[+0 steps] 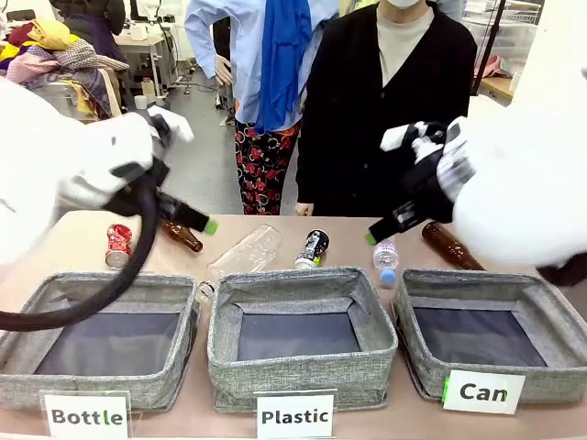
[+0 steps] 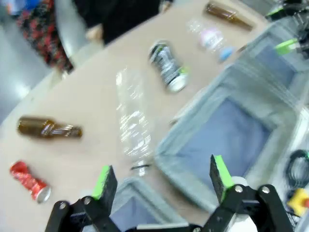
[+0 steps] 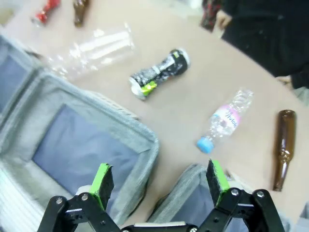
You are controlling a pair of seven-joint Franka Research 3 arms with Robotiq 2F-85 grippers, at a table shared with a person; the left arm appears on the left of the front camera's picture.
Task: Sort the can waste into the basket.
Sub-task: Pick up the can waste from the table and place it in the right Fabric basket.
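Observation:
The slim black can (image 1: 313, 248) (image 2: 168, 66) (image 3: 159, 73) lies on the table behind the middle bin. The crushed red can (image 1: 118, 245) (image 2: 29, 180) (image 3: 46, 10) lies at the far left, behind the "Bottle" bin. The grey "Can" basket (image 1: 486, 280) (image 3: 181, 193) stands at the front right with nothing in it. My left gripper (image 1: 209, 225) (image 2: 161, 176) hangs open in the air between the red can and the black can, holding nothing. My right gripper (image 1: 371, 237) (image 3: 159, 179) is open above the gap between the middle bin and the basket, also holding nothing.
Grey bins labelled "Bottle" (image 1: 101, 284) and "Plastic" (image 1: 298, 280) stand left of the basket. Two brown glass bottles (image 1: 182, 236) (image 1: 451, 246), a large clear plastic bottle (image 1: 246, 252) and a small one with a blue cap (image 1: 386, 258) lie on the table. A person (image 1: 385, 101) stands at the far side.

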